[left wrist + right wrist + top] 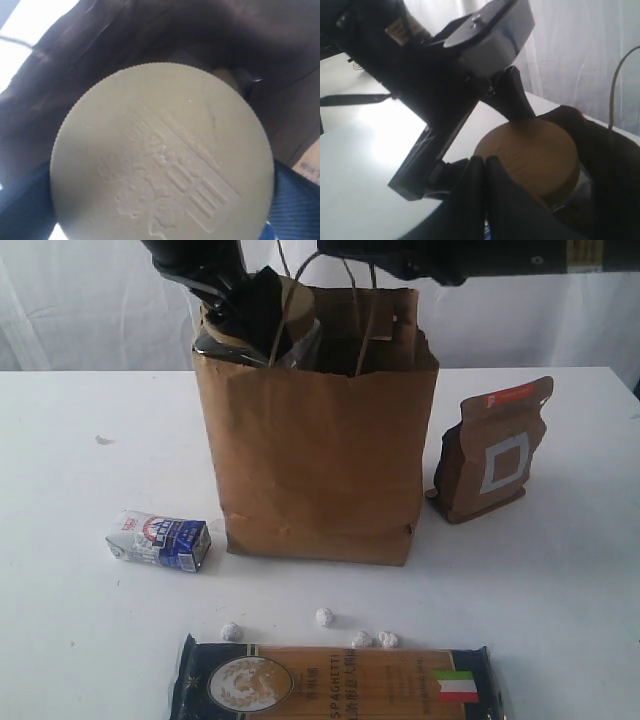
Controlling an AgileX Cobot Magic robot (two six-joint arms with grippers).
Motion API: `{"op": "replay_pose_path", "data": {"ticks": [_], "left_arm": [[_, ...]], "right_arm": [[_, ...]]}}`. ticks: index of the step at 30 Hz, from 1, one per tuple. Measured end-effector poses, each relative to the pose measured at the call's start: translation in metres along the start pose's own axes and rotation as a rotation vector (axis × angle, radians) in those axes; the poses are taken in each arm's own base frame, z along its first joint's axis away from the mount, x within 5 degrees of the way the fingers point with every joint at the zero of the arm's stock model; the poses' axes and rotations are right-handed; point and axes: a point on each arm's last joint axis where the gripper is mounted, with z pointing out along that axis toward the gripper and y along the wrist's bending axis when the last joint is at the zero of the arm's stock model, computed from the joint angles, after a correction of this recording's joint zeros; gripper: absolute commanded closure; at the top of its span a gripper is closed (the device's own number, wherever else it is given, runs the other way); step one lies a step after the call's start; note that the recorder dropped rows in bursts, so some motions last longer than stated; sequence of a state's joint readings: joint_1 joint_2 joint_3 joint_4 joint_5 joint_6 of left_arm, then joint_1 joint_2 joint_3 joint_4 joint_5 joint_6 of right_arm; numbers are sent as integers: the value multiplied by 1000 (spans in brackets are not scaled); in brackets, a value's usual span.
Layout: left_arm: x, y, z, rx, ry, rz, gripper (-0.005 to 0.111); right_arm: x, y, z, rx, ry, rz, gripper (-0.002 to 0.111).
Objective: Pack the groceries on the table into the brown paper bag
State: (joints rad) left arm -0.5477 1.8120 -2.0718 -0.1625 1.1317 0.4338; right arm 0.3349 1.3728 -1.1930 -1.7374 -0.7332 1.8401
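Observation:
The brown paper bag (320, 460) stands upright mid-table. My left gripper (240, 300) hangs over its left rim, open around the tan-lidded clear jar (297, 335), which sits partly inside the opening. The jar's embossed lid (160, 155) fills the left wrist view, with dark fingers (295, 200) at both sides. My right gripper (485, 167) is shut and empty, close above the same lid (535, 150). Still on the table (80, 440) are the brown pouch (495, 450), the small blue-white carton (160, 540), the blue spaghetti packet (330, 680) and several foil balls (324, 617).
The right arm (450, 255) reaches across the top, over the bag's twisted handles (360, 300). A white curtain (80, 300) hangs behind the table. The pouch stands upright just right of the bag; the spaghetti packet lies along the front edge.

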Motion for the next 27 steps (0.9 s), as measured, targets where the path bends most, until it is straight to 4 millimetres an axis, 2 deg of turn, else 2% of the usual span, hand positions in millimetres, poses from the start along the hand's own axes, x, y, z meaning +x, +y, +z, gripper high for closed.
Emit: {"op": "replay_pose_path", "data": {"ticks": [7, 13, 16, 19, 24, 27], "left_arm": [[-2, -2, 1, 29, -17, -4, 1], [-2, -2, 6, 40, -12, -4, 1], [-2, -1, 9, 43, -6, -4, 1], [-1, -1, 9, 43, -6, -4, 1], [1, 0, 14, 41, 14, -5, 1], [-1, -2, 11, 53, -3, -13, 1]], "right_arm": [[6, -6, 13, -74, 47, 7, 108], [-11, -2, 11, -93, 15, -40, 108], [-12, -1, 17, -99, 13, -42, 108], [1, -7, 36, -106, 48, -22, 108], [29, -29, 69, -71, 112, 51, 108], [40, -37, 76, -53, 143, 63, 108]]}}
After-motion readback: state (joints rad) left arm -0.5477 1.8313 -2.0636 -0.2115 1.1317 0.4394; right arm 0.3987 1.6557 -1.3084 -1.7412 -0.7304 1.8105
